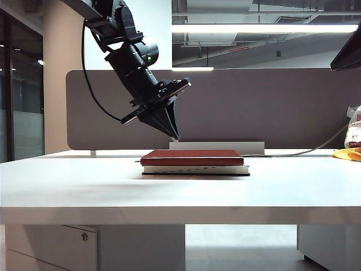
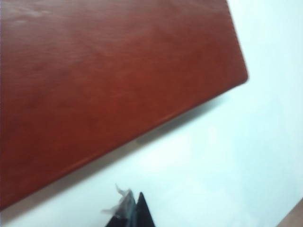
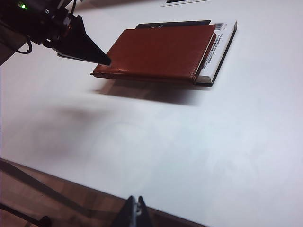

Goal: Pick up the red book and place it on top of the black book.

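Left gripper point(image 1: 176, 137) hangs in the air just past the near edge of the red book point(image 1: 192, 157), its two fingers pressed together with nothing between them. It does not touch the book.

That red book lies flat on top of the black book point(image 1: 197, 169), in the middle of the white table point(image 1: 84, 192). It sits a little crooked. From the right wrist view, a strip of the black book sticks out at about 3 o'clock.

Right gripper point(image 3: 135, 210) waits well away, near the table's front edge, fingers also pressed together and empty.

So the main job looks done. All that seems left is for the left arm to pull away.
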You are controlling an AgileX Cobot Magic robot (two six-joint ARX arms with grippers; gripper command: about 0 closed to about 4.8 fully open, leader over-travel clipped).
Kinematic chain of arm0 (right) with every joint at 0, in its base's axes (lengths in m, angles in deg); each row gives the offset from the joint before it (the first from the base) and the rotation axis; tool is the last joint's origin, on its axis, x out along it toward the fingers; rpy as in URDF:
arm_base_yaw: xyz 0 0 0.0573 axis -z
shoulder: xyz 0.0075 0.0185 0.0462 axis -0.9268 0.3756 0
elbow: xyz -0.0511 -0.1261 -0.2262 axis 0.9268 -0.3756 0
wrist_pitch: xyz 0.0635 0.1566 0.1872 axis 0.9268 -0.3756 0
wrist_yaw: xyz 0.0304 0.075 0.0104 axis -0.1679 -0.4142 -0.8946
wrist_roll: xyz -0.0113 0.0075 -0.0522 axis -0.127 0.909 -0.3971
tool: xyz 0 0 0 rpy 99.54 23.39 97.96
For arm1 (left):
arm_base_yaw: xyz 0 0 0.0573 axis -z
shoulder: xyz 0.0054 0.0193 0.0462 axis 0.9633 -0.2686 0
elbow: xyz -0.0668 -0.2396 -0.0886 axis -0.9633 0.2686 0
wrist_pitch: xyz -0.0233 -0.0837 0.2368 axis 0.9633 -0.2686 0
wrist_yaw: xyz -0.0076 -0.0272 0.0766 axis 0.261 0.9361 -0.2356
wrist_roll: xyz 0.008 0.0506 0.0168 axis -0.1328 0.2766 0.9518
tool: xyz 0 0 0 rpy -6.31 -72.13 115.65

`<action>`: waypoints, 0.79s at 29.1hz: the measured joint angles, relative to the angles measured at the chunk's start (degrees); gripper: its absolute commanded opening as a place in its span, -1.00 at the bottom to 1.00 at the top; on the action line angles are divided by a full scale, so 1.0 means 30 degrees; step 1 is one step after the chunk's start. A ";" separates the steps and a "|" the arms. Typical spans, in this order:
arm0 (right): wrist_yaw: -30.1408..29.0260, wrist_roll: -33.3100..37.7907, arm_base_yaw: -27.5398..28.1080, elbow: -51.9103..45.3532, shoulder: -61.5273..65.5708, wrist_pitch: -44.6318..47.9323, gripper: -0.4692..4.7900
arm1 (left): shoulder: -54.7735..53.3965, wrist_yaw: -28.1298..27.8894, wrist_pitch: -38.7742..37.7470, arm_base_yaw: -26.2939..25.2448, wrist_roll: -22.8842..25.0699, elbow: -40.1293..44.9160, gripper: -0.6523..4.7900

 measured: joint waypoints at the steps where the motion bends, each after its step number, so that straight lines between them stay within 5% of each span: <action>1: 0.0007 0.0000 0.0000 0.0000 0.0000 0.0000 -0.83 | 0.0000 0.0000 0.0000 0.0087 0.0000 0.0000 -0.78; 23: 0.0007 0.0000 -0.0007 -0.0007 0.0022 -0.0007 -0.83 | -0.1071 -0.0437 -0.0182 0.1202 -0.0153 0.0138 -0.78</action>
